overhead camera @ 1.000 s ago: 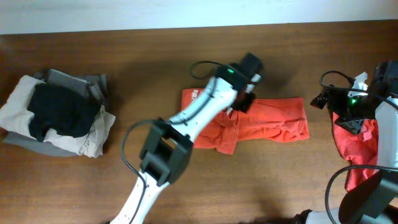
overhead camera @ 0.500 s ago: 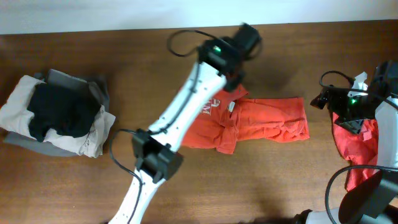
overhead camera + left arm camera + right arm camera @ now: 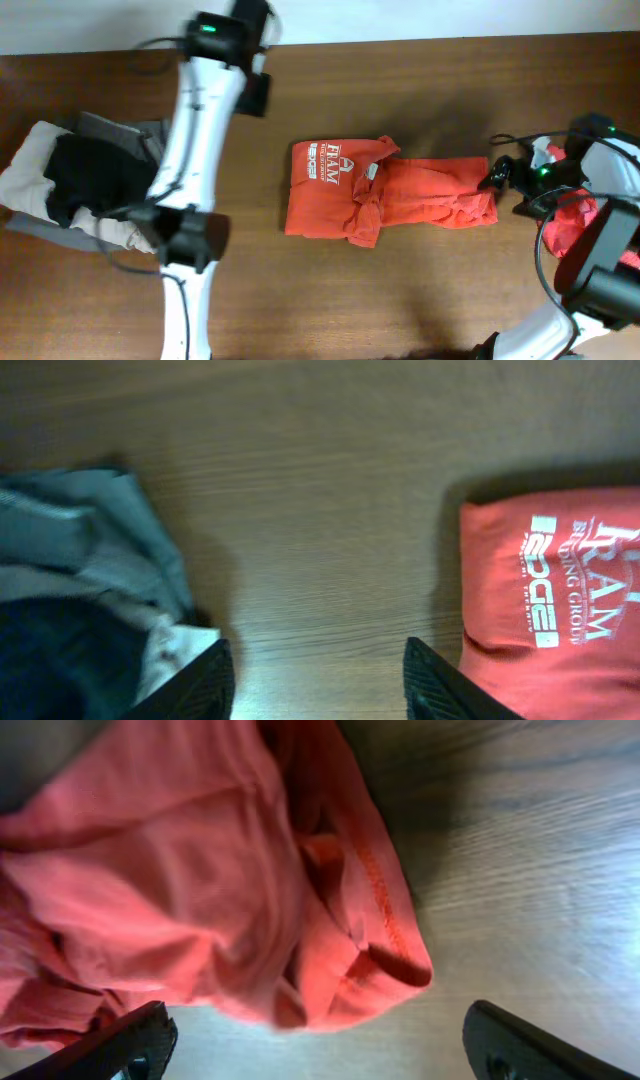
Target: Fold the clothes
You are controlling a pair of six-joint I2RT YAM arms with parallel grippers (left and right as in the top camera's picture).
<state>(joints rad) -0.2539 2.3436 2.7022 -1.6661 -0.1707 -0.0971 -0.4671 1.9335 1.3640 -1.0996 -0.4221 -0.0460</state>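
Orange-red shirt (image 3: 420,190) lies rumpled; left tool (image 3: 318,660) and right tool (image 3: 318,1020) gape, both empty.

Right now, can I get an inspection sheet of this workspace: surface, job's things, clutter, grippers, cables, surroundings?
Surface: brown wooden table, no spills seen.
Job's things: orange-red cloth shirt with white print, wrinkled and partly folded mid-table; crumpled red cloth garment at the right edge by the right arm.
Clutter: pile of beige, grey and black cloth on the left side.
Grippers: left gripper open, empty, over bare wood between pile and shirt; right gripper open wide at the shirt's right end, holding nothing.
Cables: black cable looping by the right arm.
Surroundings: pale strip beyond the far table edge; nothing else seen.
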